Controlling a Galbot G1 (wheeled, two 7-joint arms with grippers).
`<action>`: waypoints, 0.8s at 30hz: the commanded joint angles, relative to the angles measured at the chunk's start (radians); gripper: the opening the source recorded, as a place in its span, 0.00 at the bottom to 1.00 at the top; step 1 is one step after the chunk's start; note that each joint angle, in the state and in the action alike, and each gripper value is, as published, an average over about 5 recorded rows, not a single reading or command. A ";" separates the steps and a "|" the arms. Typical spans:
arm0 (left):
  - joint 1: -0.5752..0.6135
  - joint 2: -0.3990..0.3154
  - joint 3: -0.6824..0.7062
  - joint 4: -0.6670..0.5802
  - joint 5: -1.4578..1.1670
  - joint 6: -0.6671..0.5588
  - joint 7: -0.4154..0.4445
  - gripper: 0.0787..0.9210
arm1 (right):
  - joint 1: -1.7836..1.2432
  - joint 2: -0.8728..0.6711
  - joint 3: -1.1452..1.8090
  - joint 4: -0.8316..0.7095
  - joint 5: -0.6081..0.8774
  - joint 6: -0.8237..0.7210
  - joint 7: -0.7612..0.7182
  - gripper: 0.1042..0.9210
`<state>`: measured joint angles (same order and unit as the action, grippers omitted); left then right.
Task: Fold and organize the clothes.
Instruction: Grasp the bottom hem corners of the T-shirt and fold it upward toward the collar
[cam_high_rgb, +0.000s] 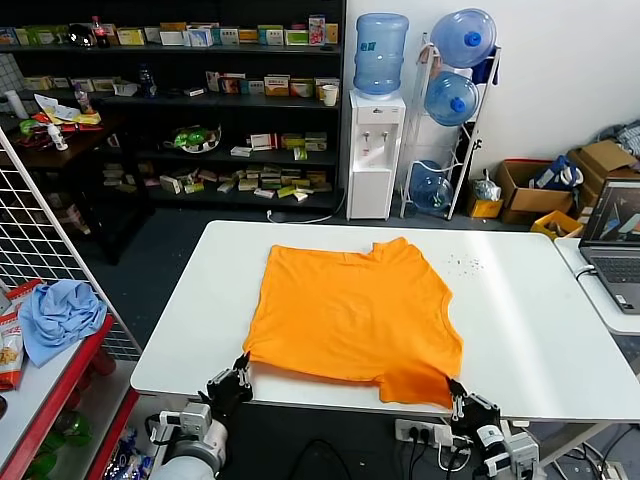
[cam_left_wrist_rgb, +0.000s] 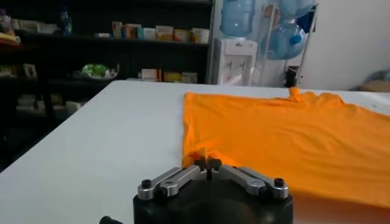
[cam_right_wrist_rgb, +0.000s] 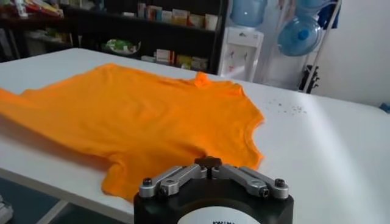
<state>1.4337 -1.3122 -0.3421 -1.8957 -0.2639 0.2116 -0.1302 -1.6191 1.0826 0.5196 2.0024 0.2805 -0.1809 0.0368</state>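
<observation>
The orange T-shirt lies spread flat on the white table, collar at the right side; no lettering shows. My left gripper is at the table's near edge, shut on the shirt's near left corner, where the fabric bunches at the tips in the left wrist view. My right gripper is at the near right corner, shut on the shirt's edge there; in the right wrist view the orange cloth lies right behind the closed tips.
A laptop stands on a side table at the right. A light blue cloth lies on a red shelf at the left. A wire grid stands beside it. Shelves and a water dispenser stand beyond the table.
</observation>
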 joint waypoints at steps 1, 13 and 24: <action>-0.096 -0.023 0.005 0.046 0.020 -0.044 0.005 0.02 | 0.213 -0.024 -0.009 -0.189 -0.008 0.129 -0.007 0.02; -0.301 -0.040 0.053 0.287 0.014 -0.050 0.007 0.02 | 0.490 -0.028 -0.101 -0.475 0.010 0.131 -0.053 0.02; -0.409 -0.015 0.104 0.423 0.018 -0.067 0.022 0.02 | 0.618 0.011 -0.202 -0.605 0.049 0.051 -0.067 0.02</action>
<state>1.1168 -1.3313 -0.2579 -1.5853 -0.2477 0.1539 -0.1107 -1.1362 1.0786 0.3813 1.5352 0.3075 -0.1004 -0.0205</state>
